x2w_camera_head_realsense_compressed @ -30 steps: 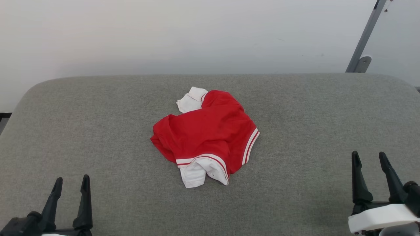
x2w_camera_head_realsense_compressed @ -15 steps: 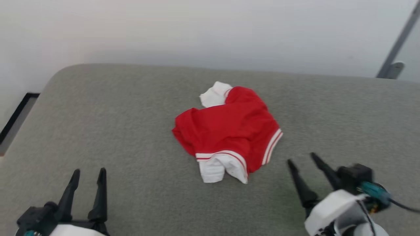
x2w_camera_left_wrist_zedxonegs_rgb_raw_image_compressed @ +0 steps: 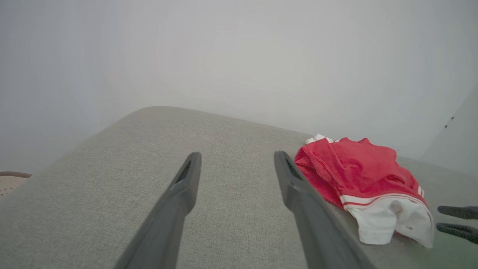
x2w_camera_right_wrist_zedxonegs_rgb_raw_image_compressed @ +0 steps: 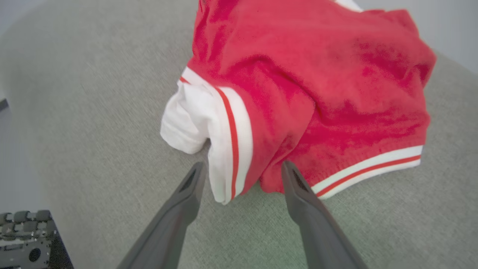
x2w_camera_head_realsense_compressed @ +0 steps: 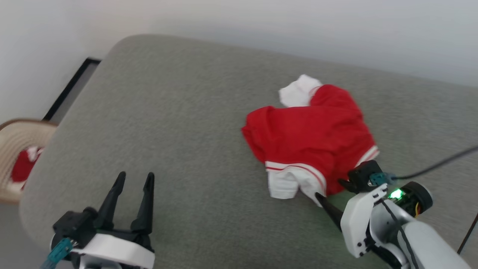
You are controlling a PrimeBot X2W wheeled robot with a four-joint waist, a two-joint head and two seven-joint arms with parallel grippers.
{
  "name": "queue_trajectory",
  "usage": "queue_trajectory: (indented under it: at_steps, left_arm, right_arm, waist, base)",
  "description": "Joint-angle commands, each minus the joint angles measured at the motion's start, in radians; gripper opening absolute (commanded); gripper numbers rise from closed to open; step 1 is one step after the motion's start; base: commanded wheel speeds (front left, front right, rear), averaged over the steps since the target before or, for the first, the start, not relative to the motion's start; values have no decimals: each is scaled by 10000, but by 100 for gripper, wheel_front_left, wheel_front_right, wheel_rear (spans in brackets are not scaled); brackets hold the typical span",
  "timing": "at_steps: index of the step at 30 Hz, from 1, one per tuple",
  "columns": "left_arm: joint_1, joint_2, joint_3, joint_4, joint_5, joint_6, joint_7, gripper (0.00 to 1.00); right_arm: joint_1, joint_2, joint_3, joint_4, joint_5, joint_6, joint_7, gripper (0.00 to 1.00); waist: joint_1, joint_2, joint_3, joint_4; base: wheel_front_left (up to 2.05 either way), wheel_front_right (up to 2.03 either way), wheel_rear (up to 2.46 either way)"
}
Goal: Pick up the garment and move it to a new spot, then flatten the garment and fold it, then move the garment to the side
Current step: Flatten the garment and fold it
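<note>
The garment (x2w_camera_head_realsense_compressed: 310, 134) lies crumpled on the grey cushion (x2w_camera_head_realsense_compressed: 179, 123), toward two o'clock. At its five o'clock edge the right gripper (x2w_camera_right_wrist_zedxonegs_rgb_raw_image_compressed: 242, 166) stands spread wide (nothing gripped), fingers (x2w_camera_right_wrist_zedxonegs_rgb_raw_image_compressed: 177, 209) flanking a white sleeve end. The left gripper (x2w_camera_head_realsense_compressed: 136, 174), at seven o'clock, gapes empty, well apart.

Your left gripper (x2w_camera_head_realsense_compressed: 135, 175) stands above the near left corner of the grey cushion (x2w_camera_head_realsense_compressed: 186, 112). Its fingers are parted, empty, and point toward the far edge. A white wrist band (x2w_camera_head_realsense_compressed: 112, 252) shows behind them. Your right gripper (x2w_camera_head_realsense_compressed: 328, 188) lies low toward the cushion's near edge, right of centre, with its fingers spread wide and angled toward the far left corner. The right forearm (x2w_camera_head_realsense_compressed: 410, 239) slants in from the lower right. A green light (x2w_camera_head_realsense_compressed: 396, 194) is lit on that wrist.
</note>
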Motion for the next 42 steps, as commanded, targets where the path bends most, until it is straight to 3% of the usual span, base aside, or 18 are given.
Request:
queue_trajectory:
  at_steps: [1,9,10,11,18,24,27,36,40,42]
  left_arm:
    - [-229,-44,-111,19,-160,-32,-53,100]
    - [-557,-183,-285,206,-263,-32,-53,100]
    - [-594,-209,-268,205,-266,-32,-53,100]
    - [-621,-220,-251,212,-272,-32,-53,100]
    - [-441,-142,-11,242,-310,-32,-53,100]
    - [-232,-13,232,187,-301,-32,-53,100]
    - [-192,21,366,141,-312,-33,-53,100]
    - [-242,91,349,154,-342,-33,-53,100]
    - [-391,133,248,207,-392,-31,-53,100]
    - [-460,150,204,244,-442,-33,-53,100]
  right_arm:
    - [-283,-130,87,204,-130,-7,286,100]
    - [-1323,-212,889,1610,-270,-7,908,100]
    - [-1489,-200,1025,1784,-305,-7,826,41]
    - [-1613,-198,1137,1969,-302,-7,770,0]
    - [-2110,-293,1356,2130,295,-7,620,0]
    - [-2036,-993,1457,860,715,-7,1195,0]
    - [-1672,-1683,1371,-227,942,-7,1696,0]
    - [180,-3597,-287,-2261,1335,-7,3392,0]
    - [893,-3805,-997,-2004,1294,-7,3516,0]
    - [1083,-3586,-1152,-1676,1360,-7,3408,0]
  waist:
    - [0,0,387,501]
    - [0,0,730,1011]
    - [0,0,748,1029]
    - [0,0,754,1038]
    - [0,0,633,720]
    - [0,0,513,214]
    - [0,0,461,-92]
    - [0,0,537,-616]
    - [0,0,656,-639]
    - [0,0,702,-622]
  base:
    - [0,0,0]
    - [0,0,0]
    - [0,0,0]
    - [0,0,0]
    - [0,0,0]
    - [0,0,0]
    - [0,0,0]
    - [0,0,0]
    - [0,0,0]
    - [0,0,0]
